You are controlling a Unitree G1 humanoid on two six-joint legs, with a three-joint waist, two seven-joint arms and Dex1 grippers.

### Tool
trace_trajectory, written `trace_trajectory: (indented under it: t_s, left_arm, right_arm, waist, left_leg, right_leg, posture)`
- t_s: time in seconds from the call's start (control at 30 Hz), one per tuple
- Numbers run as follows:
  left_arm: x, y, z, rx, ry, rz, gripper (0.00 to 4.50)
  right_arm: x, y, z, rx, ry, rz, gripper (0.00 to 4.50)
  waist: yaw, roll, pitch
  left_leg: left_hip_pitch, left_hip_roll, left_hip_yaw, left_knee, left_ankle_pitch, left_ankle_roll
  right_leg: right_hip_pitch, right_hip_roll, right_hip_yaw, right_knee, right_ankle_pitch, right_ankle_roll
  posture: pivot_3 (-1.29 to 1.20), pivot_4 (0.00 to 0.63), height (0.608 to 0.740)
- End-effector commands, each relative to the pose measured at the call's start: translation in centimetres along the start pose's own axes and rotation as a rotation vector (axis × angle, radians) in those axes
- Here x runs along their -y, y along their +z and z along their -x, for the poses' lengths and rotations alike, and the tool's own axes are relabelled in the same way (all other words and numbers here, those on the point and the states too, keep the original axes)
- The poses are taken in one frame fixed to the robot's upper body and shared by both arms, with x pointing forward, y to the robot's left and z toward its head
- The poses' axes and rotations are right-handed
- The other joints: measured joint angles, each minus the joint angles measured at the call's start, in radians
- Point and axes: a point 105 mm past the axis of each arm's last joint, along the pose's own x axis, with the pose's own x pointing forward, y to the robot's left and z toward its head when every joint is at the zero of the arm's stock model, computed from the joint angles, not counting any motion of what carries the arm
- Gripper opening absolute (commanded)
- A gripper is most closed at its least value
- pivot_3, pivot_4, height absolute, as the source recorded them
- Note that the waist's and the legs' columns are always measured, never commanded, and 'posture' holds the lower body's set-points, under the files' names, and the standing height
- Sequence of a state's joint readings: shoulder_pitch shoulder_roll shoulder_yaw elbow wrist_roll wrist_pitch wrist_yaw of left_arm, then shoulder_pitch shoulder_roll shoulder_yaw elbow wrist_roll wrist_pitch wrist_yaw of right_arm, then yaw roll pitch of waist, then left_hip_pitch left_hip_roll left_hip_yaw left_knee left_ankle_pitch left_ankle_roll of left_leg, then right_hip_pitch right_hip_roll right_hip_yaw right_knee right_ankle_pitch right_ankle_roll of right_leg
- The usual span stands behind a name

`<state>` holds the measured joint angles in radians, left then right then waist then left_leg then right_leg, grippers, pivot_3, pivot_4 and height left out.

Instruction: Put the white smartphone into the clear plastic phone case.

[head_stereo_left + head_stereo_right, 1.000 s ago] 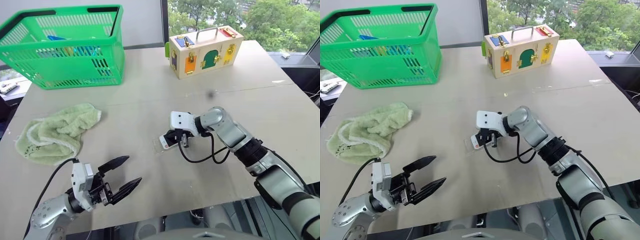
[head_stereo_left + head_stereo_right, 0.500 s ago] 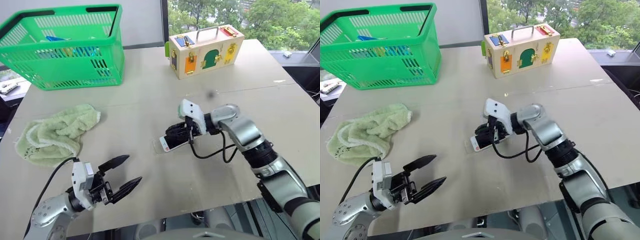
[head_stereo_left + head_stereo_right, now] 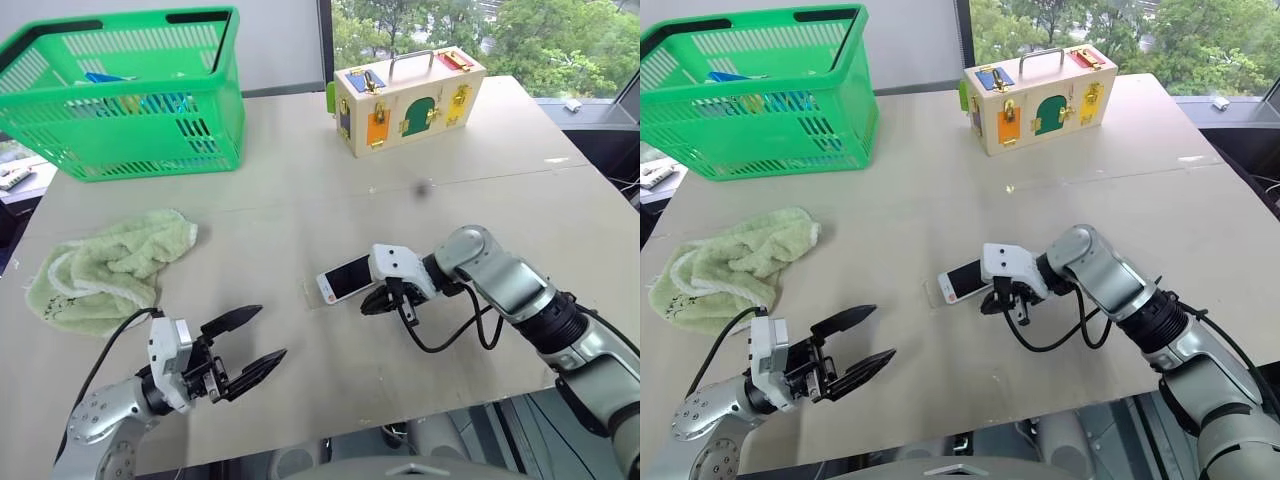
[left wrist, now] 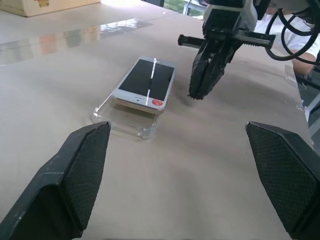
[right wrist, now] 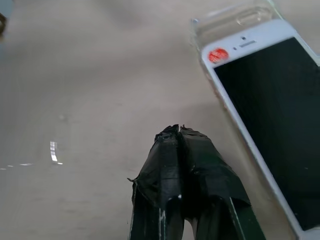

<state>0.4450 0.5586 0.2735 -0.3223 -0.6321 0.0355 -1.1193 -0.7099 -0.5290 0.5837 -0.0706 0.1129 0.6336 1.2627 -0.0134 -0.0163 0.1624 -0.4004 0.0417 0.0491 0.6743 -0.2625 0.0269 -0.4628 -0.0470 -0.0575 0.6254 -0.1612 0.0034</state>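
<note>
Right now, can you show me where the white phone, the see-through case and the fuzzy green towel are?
white smartphone (image 4: 146, 79), left wrist view, middle of its black screen.
clear plastic phone case (image 4: 127, 122), left wrist view, bare end past the phone.
green towel (image 3: 110, 268), left eye view, middle of the crumpled cloth.

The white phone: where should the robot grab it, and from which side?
Probably by its two long edges, coming down from above. The white smartphone lies flat, screen up, resting partly over the clear plastic phone case, so only its thin sides offer a pinch. The shut right end effector is nearest.
</note>
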Motion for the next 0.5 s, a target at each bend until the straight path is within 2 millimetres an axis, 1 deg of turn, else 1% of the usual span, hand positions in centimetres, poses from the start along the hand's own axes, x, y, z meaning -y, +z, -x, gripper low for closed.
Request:
trace_trajectory:
  t_s: [0.03,0.23,0.5]
  left_arm:
    - [0.27,0.45,0.2,0.007,-0.009,-0.021,4.5]
    - [0.53,0.35,0.25,0.007,-0.005,-0.018,4.5]
    - [0.61,0.3,0.28,0.009,0.001,-0.018,4.5]
  right_arm:
    - [0.77,1.1,0.2,0.02,-0.04,0.045,0.04]
    - [1.55,1.32,0.04,0.026,-0.072,0.049,0.04]
    - [1.71,1.72,0.05,0.047,-0.071,0.043,0.04]
  waist:
    - [0.0,0.0,0.0]
    - [0.0,0.0,0.001]
    - [0.0,0.0,0.001]
  left_leg:
    - [0.0,0.0,0.0,0.0,0.0,0.0]
    - [-0.001,0.0,0.0,0.0,0.0,0.0]
    - [-0.001,0.0,0.0,0.0,0.0,0.0]
  right_leg:
    - [0.0,0.0,0.0,0.0,0.0,0.0]
    - [-0.001,0.0,0.0,0.0,0.0,0.0]
    - [-0.001,0.0,0.0,0.0,0.0,0.0]
  posture:
    - [0.0,0.15,0.74]
    - [0.0,0.15,0.74]
    - [0.0,0.15,0.74]
